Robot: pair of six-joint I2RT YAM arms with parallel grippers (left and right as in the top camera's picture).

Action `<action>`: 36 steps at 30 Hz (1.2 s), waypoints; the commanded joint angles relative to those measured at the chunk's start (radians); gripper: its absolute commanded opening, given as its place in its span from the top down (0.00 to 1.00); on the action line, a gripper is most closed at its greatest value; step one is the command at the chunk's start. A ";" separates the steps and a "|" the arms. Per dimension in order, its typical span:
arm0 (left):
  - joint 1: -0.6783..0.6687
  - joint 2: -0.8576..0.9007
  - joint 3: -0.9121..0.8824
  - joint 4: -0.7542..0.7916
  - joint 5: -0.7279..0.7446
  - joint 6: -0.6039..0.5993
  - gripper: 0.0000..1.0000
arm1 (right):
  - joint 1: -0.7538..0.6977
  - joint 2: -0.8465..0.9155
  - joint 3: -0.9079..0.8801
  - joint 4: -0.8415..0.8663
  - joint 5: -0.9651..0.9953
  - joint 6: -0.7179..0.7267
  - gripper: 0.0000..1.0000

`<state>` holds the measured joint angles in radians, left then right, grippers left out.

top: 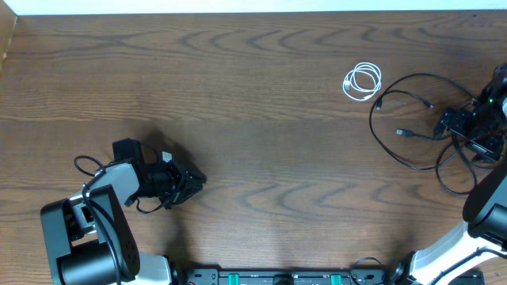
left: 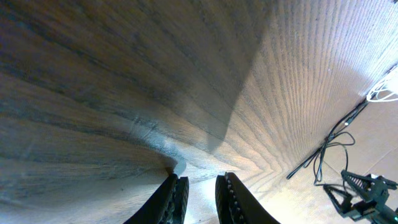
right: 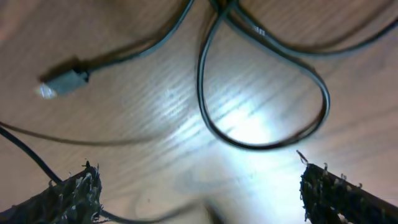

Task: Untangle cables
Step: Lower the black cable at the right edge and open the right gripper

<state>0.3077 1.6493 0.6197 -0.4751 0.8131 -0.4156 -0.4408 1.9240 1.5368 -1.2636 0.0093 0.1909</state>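
**Right tool spread above the black cables - left tool well apart**

The black cables (top: pixel 412 107) lie in loose, overlapping loops on the wooden surface (top: pixel 261 95) near its right edge. The white cable (top: pixel 362 81) sits coiled just beside them, not touching. The right tool (right: pixel 199 193) is over the black loops with its fingers spread wide and nothing between them. Its wrist view shows one curved loop and a grey plug end (right: pixel 65 83) lying flat below. The left tool (left: pixel 202 196) sits low at the left - fingers close together with a slim gap, pinching nothing.
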 commanded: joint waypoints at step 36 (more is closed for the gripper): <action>0.006 0.056 -0.038 0.029 -0.262 0.007 0.48 | 0.068 -0.020 0.013 0.206 -0.199 -0.005 0.01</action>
<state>0.3077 1.6474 0.6266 -0.4633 0.8646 -0.4255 -0.3759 1.9236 1.5394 -1.0576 -0.2138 0.1761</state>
